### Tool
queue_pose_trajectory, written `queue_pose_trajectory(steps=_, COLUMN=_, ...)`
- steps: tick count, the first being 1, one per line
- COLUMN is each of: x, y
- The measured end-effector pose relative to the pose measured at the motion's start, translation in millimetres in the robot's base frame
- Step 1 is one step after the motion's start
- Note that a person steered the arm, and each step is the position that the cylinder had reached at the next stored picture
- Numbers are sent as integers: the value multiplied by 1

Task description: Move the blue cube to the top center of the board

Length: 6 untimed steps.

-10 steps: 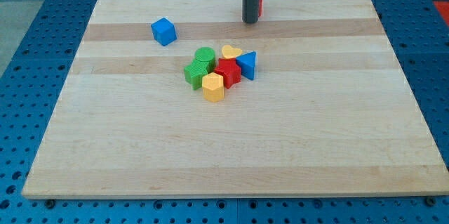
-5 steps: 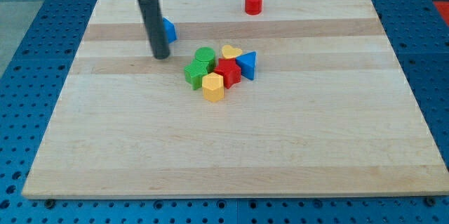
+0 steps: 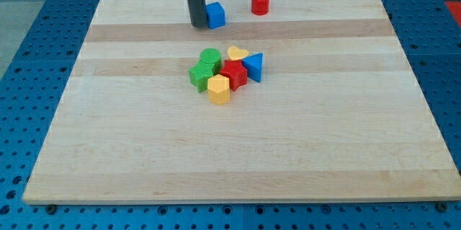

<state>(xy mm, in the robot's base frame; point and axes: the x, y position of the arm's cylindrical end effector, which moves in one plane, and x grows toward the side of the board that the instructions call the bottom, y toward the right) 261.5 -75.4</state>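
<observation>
The blue cube (image 3: 215,15) sits near the top edge of the wooden board (image 3: 130,143), a little left of centre. My tip (image 3: 196,24) stands right against the cube's left side, touching it or nearly so. The dark rod rises from there out of the view's top.
A red cylinder (image 3: 260,2) stands at the view's top, right of the blue cube. A cluster sits mid-board: green cylinder (image 3: 210,58), green block (image 3: 199,76), yellow heart (image 3: 237,53), red block (image 3: 233,73), blue triangle (image 3: 254,65), yellow hexagon (image 3: 219,89).
My tip swung from the red cylinder to below-left of the blue cube, then moved up and right. The blue cube slid right and up, toward the top centre.
</observation>
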Motion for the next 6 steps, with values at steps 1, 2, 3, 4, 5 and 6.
queue_pose_trajectory(steps=1, x=-10, y=13)
queue_pose_trajectory(steps=2, x=-10, y=20)
queue_pose_trajectory(steps=3, x=-10, y=31)
queue_pose_trajectory(steps=4, x=-10, y=38)
queue_pose_trajectory(steps=5, x=-10, y=38)
queue_pose_trajectory(steps=6, x=-11, y=47)
